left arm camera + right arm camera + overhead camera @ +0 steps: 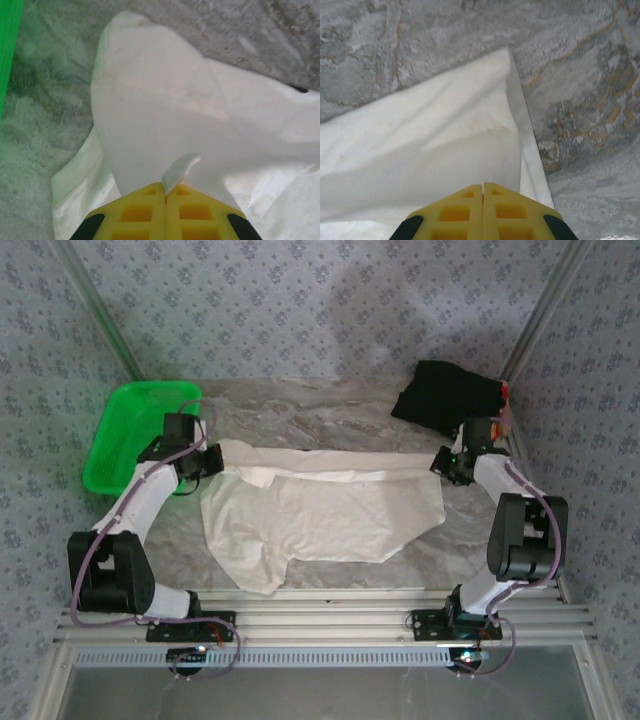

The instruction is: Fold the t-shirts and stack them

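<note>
From above, the off-white shirt (330,515) lies spread mid-table (300,410), with bare marbled surface along its far edge. The black shirt (445,395) is folded at the far right corner, and a green plastic basket (120,430) sits at the far left edge.

Left wrist: the left gripper (166,192) has its 2 yellow fingers (140,212) pinching a soft fold of the off-white shirt.

Right wrist: the right gripper (483,186) is clamped on the shirt's corner.

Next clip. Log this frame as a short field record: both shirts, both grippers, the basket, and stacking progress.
off-white t-shirt: spread mid-table, far edge pinched at both ends
black t-shirt: folded at the far right corner, apart from the off-white one
left gripper: shut on the off-white t-shirt's far left end
right gripper: shut on its far right corner
green basket: far left, beside the left arm
table: grey marbled surface
stack: begun at the far right
</note>
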